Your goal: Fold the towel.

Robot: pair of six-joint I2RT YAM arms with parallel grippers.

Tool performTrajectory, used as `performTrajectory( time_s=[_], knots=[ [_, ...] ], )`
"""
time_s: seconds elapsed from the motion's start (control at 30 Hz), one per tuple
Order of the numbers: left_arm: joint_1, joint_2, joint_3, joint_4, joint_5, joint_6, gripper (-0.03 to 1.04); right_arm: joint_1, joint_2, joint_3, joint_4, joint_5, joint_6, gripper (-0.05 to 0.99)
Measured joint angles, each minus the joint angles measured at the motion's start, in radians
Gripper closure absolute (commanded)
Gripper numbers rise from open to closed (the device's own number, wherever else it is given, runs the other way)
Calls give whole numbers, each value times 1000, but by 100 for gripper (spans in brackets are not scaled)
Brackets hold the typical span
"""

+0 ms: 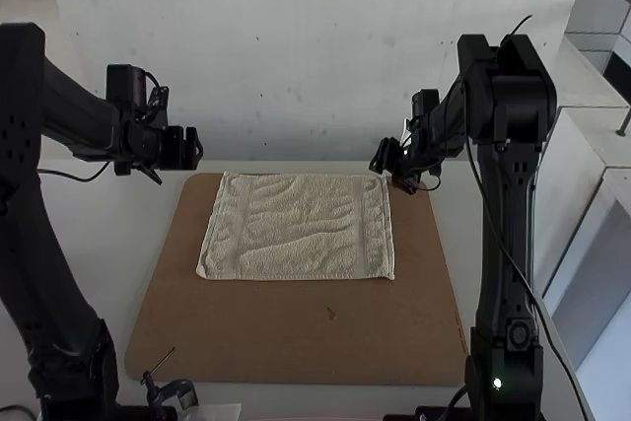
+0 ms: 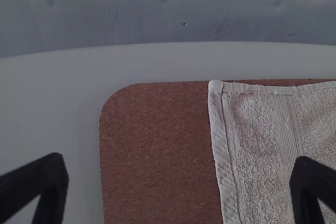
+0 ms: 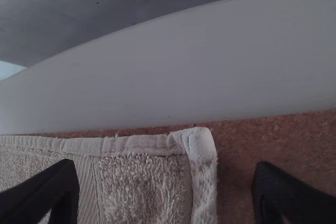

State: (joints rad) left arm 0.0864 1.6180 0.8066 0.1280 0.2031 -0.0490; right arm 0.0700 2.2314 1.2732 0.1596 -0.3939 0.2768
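Towel of ribbed beige terry (image 1: 296,229) lies spread, lightly rippled, on the far part of a brown, round-cornered board (image 1: 266,332). Left arm reaches forward, its black gripper (image 1: 192,148) near the board's far left corner, jaws wide apart. Right arm bends forward and inward, its black gripper (image 1: 388,169) at the towel's far right corner, jaws wide too, the corner between them.

A brown board (image 1: 296,342) (its corners rounded) lies on a pale table (image 1: 128,224).

Dim lt., esp. wrist views (high view brighter).
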Motion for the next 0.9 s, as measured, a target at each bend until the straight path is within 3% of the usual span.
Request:
performTrajectory(
  time_s=[0.3,0.5,0.6,0.7,0.77,0.9],
  knots=[
    [12,0,0,0,5,0,7,11,31,32,16,-3,17,25],
    [17,0,0,3,8,0,7,27,46,43,37,1,31,32],
    [25,5,0,8,10,0,7,29,46,43,36,0,35,46],
    [26,21,0,13,12,0,7,32,55,43,38,1,45,49],
    [26,34,0,15,14,0,7,32,56,44,38,1,47,60],
    [26,46,0,26,15,0,7,34,61,44,38,1,57,63]
  ],
)
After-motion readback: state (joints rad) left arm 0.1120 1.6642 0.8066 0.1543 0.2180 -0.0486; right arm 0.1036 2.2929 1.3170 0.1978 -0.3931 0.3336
